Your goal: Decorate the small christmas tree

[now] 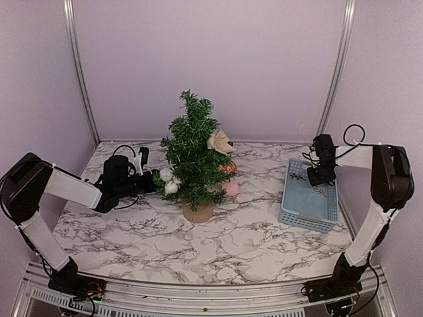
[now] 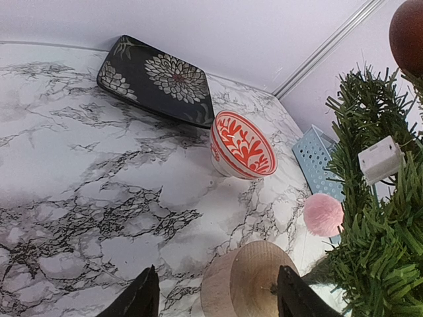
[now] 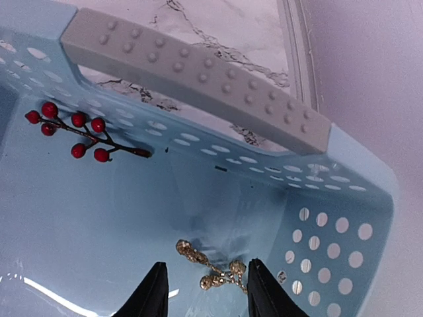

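Observation:
The small christmas tree point(image 1: 192, 152) stands mid-table on its round tan base point(image 1: 197, 212), with white pompoms point(image 1: 168, 181) on its left side and a pink pompom point(image 1: 230, 188) on its right. My left gripper point(image 1: 152, 181) hovers low at the tree's left. In the left wrist view it point(image 2: 218, 298) is open, with the wooden base point(image 2: 248, 281) beyond its fingertips and green branches point(image 2: 377, 251) at the right. My right gripper point(image 1: 322, 177) reaches into the blue basket point(image 1: 297, 211). Its open jaws point(image 3: 205, 294) straddle a gold glitter sprig point(image 3: 211, 267) on the basket floor.
A red berry sprig point(image 3: 76, 132) lies further back in the basket, near the wall under its grey handle point(image 3: 198, 79). Behind the tree sit a dark floral plate point(image 2: 158, 79) and a red-and-white bowl point(image 2: 241, 145). A small white box point(image 2: 381, 158) hangs in the branches.

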You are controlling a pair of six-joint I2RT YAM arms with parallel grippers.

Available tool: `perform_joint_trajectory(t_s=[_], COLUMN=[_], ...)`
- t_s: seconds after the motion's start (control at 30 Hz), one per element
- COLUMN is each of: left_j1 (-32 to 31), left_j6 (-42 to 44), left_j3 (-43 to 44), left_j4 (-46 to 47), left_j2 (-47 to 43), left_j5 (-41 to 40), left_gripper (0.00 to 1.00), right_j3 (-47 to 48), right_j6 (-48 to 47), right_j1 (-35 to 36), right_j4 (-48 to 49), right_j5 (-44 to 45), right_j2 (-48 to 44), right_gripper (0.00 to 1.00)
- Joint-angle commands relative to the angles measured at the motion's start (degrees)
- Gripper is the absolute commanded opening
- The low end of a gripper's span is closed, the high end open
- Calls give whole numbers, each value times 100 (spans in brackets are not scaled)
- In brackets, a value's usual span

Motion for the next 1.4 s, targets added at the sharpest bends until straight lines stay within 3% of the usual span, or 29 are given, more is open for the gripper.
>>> perform_joint_trajectory(t_s=[0.0,0.4,0.77,0.97,1.17,1.37], left_j1=[28,28,28,28,26,28], left_j6=[41,162,191,209,200,192], left_j3=[90,-106,-143,-140,-139,-135], left_j4=[-37,-37,-37,-37,-37,-37], left_j2=[1,-231,-306,-330,-331,-347], left_j5=[51,-16,-17,-20,-20,-47], left_gripper=[61,61,61,61,61,61], right_j3=[351,502,728,838,836,573], right_j6=[-86,-88,-61,-79,-44,49], right_j1=[-31,-341,-432,-447,-447,-296], right_j4=[-69,-95,-215,-292,-326,-134], right_j5=[230,73,-178,-327,-606,-1201], right_j2=[400,603,836,951,805,165], right_gripper=[39,20,22,10,0,0])
